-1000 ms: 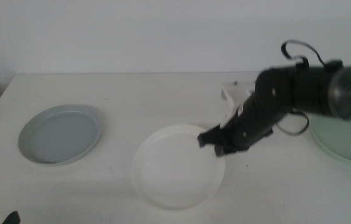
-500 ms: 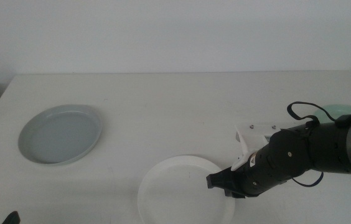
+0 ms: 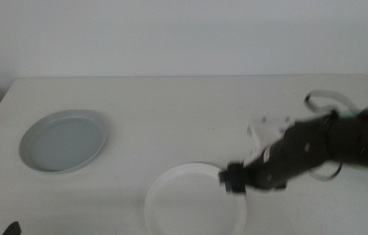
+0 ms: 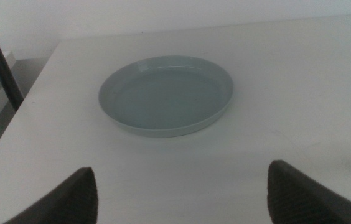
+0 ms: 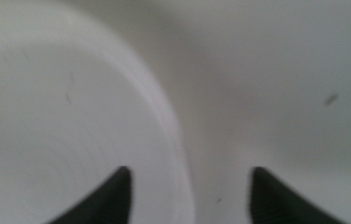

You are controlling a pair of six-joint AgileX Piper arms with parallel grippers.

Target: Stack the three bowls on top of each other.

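Observation:
The grey-blue bowl rests at the table's left; the left wrist view shows this bowl ahead of my left gripper, which waits open at the front left corner. A cream-white bowl lies at the front middle. My right gripper hovers at its right rim. In the right wrist view the white bowl's rim runs between the jaws of my right gripper, which stand apart and open. The third bowl is hidden behind the right arm.
The right arm with its looping cable stretches across the table's right side. A dark tip of the left gripper shows at the bottom edge. The table's front edge lies close to the white bowl.
The white bowl slid toward the front edge with the right gripper a second ago. Since half a second ago the bowl has stayed put and the gripper has risen slightly.

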